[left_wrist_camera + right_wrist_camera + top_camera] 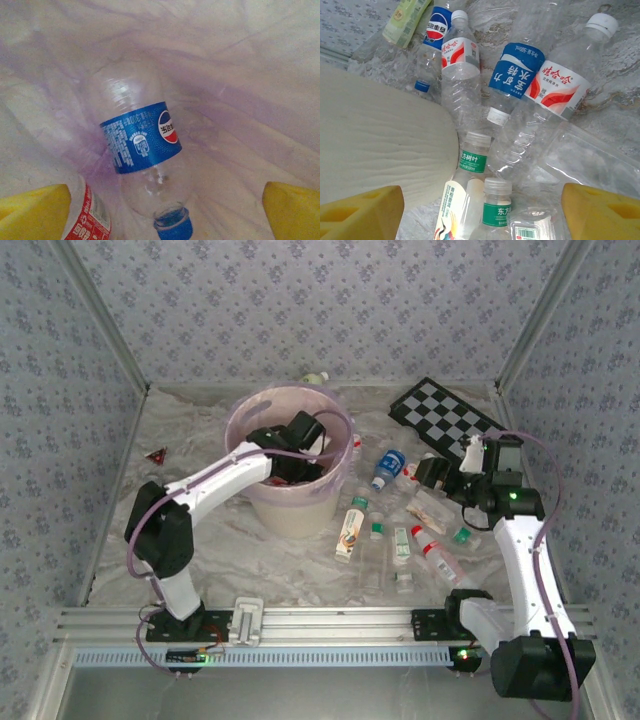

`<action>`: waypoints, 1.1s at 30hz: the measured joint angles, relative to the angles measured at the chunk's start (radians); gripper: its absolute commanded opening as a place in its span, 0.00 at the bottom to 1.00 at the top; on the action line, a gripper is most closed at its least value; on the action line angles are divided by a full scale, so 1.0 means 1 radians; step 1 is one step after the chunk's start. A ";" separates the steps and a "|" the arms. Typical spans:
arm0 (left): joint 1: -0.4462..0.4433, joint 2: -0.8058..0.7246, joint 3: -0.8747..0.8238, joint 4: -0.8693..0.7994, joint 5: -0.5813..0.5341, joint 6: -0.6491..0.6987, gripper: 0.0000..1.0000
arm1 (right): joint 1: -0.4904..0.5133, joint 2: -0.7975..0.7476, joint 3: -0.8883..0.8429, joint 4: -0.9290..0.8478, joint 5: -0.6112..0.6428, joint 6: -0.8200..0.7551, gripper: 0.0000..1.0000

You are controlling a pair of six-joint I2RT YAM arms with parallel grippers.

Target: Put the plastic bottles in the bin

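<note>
The left claw (pixel 290 455) hangs down inside the bin (pixel 300 515), a big cream bucket lined with a pink bag (pixel 240 75). Its yellow fingers (pixel 35 210) are spread wide with nothing between them. Below it a blue-labelled Pepsi bottle (pixel 142 145) lies on the liner, and a red-labelled bottle (pixel 92 220) lies just beside it. The rest of the plastic bottles (pixel 400 540) lie scattered on the counter (pixel 200 430), between the bin and the right arm. The right claw (pixel 435 472) hovers over that heap, with bottles between it and the bin's cream wall (pixel 380 145). It too gapes wide and grips nothing. A chequered board (pixel 445 415) lies at the far right.
</note>
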 measured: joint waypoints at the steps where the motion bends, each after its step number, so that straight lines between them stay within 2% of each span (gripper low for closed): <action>1: 0.001 -0.004 0.010 -0.006 -0.007 0.002 0.99 | 0.000 0.000 -0.002 0.000 0.004 -0.001 0.85; 6: 0.002 -0.053 0.089 -0.072 -0.037 0.023 0.99 | 0.000 -0.001 -0.019 -0.002 0.018 -0.008 0.86; 14: 0.022 -0.245 0.245 -0.178 -0.148 0.077 0.99 | 0.000 0.002 -0.020 -0.004 0.032 -0.011 0.86; 18: 0.150 -0.356 0.237 -0.196 -0.184 0.092 0.94 | 0.001 0.002 -0.020 -0.003 0.032 -0.011 0.86; 22: 0.288 -0.393 0.194 -0.196 -0.218 0.094 0.90 | 0.005 0.002 -0.020 -0.003 0.032 -0.011 0.86; 27: 0.335 -0.354 0.131 -0.187 -0.190 0.096 0.76 | 0.014 0.002 -0.020 -0.003 0.033 -0.011 0.86; 33: 0.356 -0.314 0.084 -0.170 -0.151 0.088 0.42 | 0.017 0.001 -0.020 -0.005 0.040 -0.011 0.87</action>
